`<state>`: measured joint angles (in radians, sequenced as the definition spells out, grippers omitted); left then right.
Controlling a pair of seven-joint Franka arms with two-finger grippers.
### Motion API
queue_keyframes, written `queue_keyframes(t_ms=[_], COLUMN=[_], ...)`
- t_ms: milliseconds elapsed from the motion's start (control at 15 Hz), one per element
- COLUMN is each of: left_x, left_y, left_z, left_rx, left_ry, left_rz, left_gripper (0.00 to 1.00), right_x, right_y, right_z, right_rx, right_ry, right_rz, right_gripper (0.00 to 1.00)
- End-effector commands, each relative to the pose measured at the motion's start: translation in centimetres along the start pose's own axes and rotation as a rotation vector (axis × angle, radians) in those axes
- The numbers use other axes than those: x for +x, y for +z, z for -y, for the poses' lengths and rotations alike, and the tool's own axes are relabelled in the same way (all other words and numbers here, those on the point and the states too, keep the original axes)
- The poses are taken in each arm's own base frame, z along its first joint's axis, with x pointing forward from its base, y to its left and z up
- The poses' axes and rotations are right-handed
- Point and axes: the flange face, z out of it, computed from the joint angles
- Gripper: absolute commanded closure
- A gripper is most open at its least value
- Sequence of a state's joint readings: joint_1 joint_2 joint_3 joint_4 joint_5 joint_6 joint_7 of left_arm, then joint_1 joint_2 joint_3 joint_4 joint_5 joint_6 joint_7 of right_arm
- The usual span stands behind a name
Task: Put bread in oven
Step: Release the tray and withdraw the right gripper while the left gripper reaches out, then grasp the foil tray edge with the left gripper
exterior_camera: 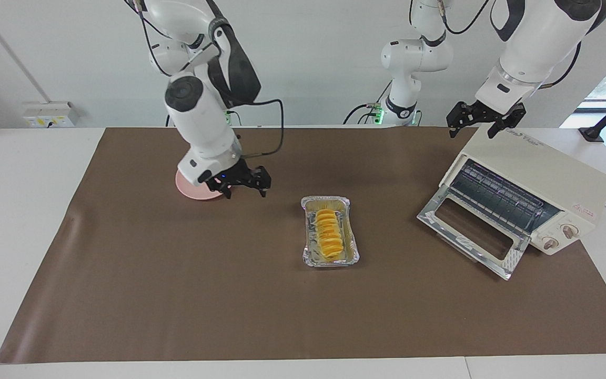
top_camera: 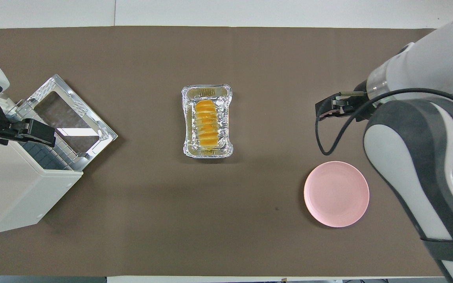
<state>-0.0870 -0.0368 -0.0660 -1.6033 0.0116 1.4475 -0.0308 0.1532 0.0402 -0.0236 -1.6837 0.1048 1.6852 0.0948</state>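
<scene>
The yellow-orange ridged bread (exterior_camera: pixel 329 236) lies in a crinkled silver foil tray (exterior_camera: pixel 311 258) at the middle of the mat; both also show in the overhead view, the bread (top_camera: pixel 206 124) inside the tray (top_camera: pixel 187 151). The cream-white oven (exterior_camera: pixel 545 173) stands at the left arm's end of the table, its glass door (exterior_camera: pixel 471 231) dropped open and the wire rack showing; it also shows in the overhead view (top_camera: pixel 10 196). My right gripper (exterior_camera: pixel 245 192) is open and empty, raised over the mat beside the pink plate, apart from the tray. My left gripper (exterior_camera: pixel 484 126) hangs open over the oven's top.
A round pink plate (top_camera: pixel 336 193) lies toward the right arm's end, nearer to the robots than the tray; in the facing view the right arm covers part of the plate (exterior_camera: pixel 190 189). A brown mat (exterior_camera: pixel 177 295) covers the table.
</scene>
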Motion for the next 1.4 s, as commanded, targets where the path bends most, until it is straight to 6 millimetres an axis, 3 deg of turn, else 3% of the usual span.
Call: queue_keyframes(t_ms=[0,134,334,468,669,869,1003,1271,1338], left_x=[-0.3,-0.2,0.7,3.6,8.0,10.8,10.9,12.7,13.1], left_y=[-0.7,-0.7,-1.3,-1.4,-1.4,1.8,3.0,8.9,11.4], left_z=[-0.4,0.3,-0.2,-2.0,-8.2,-18.2,-23.6,-30.4,-31.9], left_rx=[-0.014,-0.023,-0.063,-0.076,-0.072,-0.051,-0.061,-0.075,-0.063], left_ry=[-0.015,-0.028,-0.037,-0.03,-0.034,-0.102,-0.108,-0.137,-0.126], left_rz=[-0.037,-0.037,-0.058,-0.028,-0.002,0.008,-0.041,-0.075,-0.058], left_gripper=[0.0,0.0,0.0,0.0,0.0,0.0,0.0,0.0,0.0], right_x=[-2.3,-2.9,-3.0,-2.6,-2.1,-2.0,-2.1,-2.3,-2.3], right_y=[-1.7,-2.4,-1.8,-2.2,-2.7,-2.7,-2.5,-2.5,-2.4], right_z=[-3.6,-5.7,-8.1,-9.2,-9.5,-9.6,-9.6,-10.2,-10.0], right_rx=[-0.03,-0.055,-0.057,-0.06,-0.08,-0.09,-0.091,-0.104,-0.104], right_ry=[-0.061,-0.073,-0.037,-0.02,-0.021,-0.017,-0.015,-0.013,-0.014], right_rz=[0.03,0.044,0.037,0.016,0.025,0.019,0.025,0.029,0.031], right_gripper=[0.0,0.0,0.0,0.0,0.0,0.0,0.0,0.0,0.0])
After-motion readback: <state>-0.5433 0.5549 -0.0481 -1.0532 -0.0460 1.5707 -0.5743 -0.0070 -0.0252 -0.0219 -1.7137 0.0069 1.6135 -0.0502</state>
